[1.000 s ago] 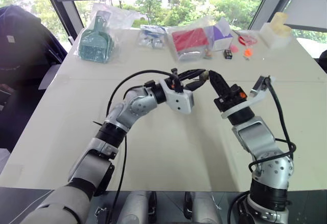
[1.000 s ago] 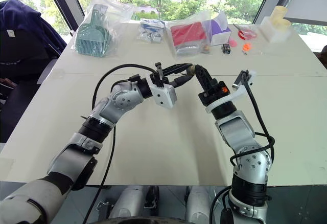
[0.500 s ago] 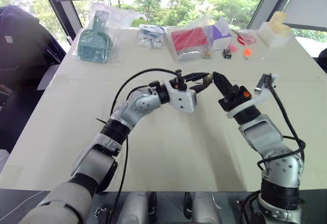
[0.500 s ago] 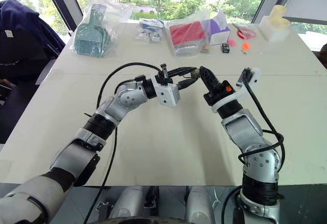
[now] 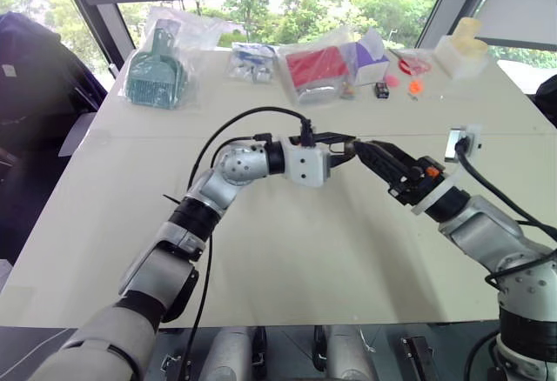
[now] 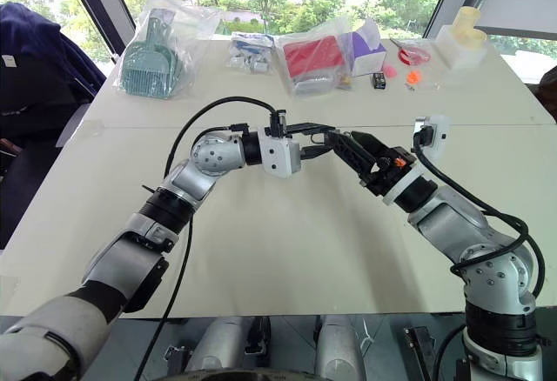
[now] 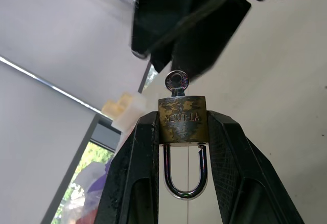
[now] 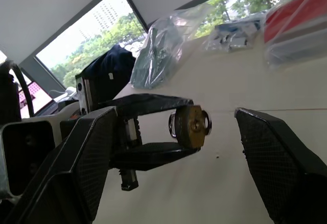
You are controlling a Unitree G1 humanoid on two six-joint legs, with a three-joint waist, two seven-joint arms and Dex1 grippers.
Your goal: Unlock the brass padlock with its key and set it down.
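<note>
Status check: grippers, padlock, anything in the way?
Left gripper clamping brass padlock, key inserted. Right gripper jaws open, off the key. Nothing between.

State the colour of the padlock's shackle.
Silvery chrome; the shackle hangs below the tarnished brass padlock. Left wrist view shows it best.
</note>
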